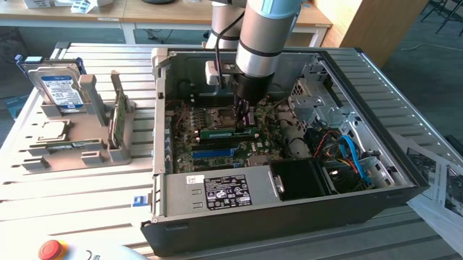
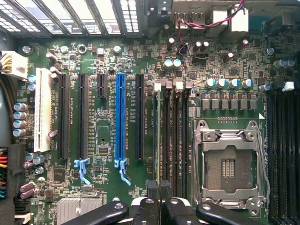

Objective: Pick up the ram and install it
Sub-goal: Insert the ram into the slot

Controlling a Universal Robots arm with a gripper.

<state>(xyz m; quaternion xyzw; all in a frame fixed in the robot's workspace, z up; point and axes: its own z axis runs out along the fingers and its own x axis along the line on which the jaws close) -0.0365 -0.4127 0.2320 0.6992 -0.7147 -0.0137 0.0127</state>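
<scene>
So my claw (image 1: 244, 123) is down inside the open PC case (image 1: 289, 219), squeezed nearly together and pinching the ram (image 1: 225, 131) by its thin top edge. The stick hangs right at the memory slots (image 2: 173, 140), between the blue expansion slot (image 2: 120, 122) and the empty CPU socket (image 2: 229, 164). My worry is that if the stick is a hair off the slot line or a bit tilted when I push, it could ride the slot wall and flex the board instead of seating. I also can't tell whether the end latches are open, or whether the notch faces the right way, and either one would jam it. With so little edge in the pinch, it could also twist in my grip. The wrist view gives me the ram (image 2: 155, 140) dead edge-on as a thin line running out from my fingertips (image 2: 158, 194), which is great for lining it up with the slot and useless for judging height. The exterior view shows the green face and how low I am. It also shows a grey rack (image 1: 87, 149) out at 9 o'clock from the case, with a hard drive (image 1: 56, 86) standing in it.
</scene>
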